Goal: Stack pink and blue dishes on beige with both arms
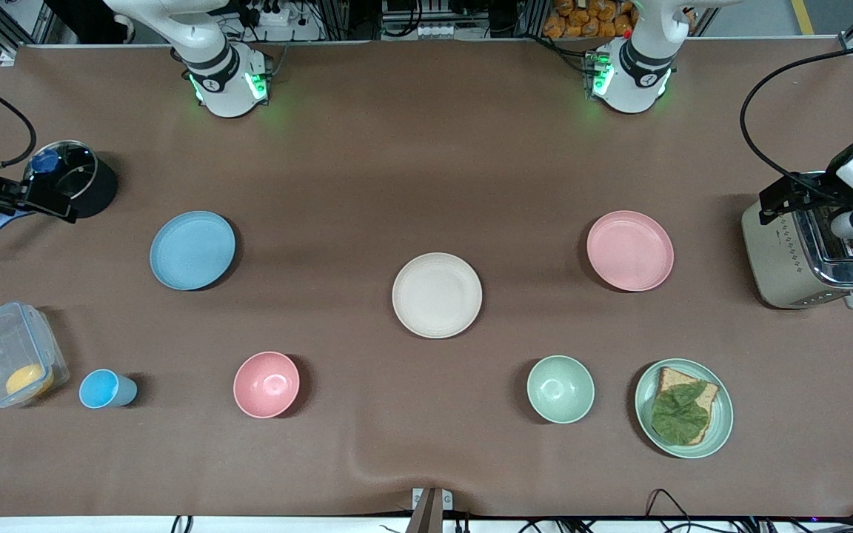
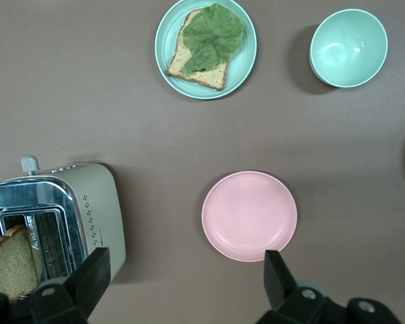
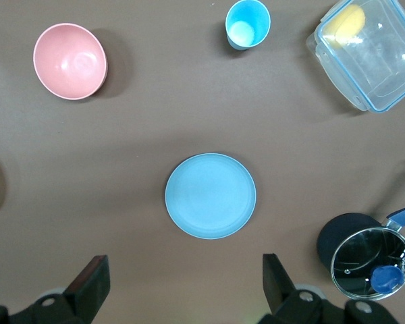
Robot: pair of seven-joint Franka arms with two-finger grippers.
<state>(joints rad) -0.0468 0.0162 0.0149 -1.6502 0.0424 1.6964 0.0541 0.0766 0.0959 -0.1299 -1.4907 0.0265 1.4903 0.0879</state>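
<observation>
On the brown table (image 1: pixel 426 148) the beige plate (image 1: pixel 437 295) lies between blue plate (image 1: pixel 192 249) and pink plate (image 1: pixel 630 250), all 3 unstacked, so lower each wide-open, empty gripper, left gripper (image 2: pixel 182 283) and right gripper (image 3: pixel 182 283), onto its plate's rim

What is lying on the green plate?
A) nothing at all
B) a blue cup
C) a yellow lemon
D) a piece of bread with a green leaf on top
D: the green plate holds a slice of bread with a leaf laid on top of it, which also shows in the left wrist view.
</observation>
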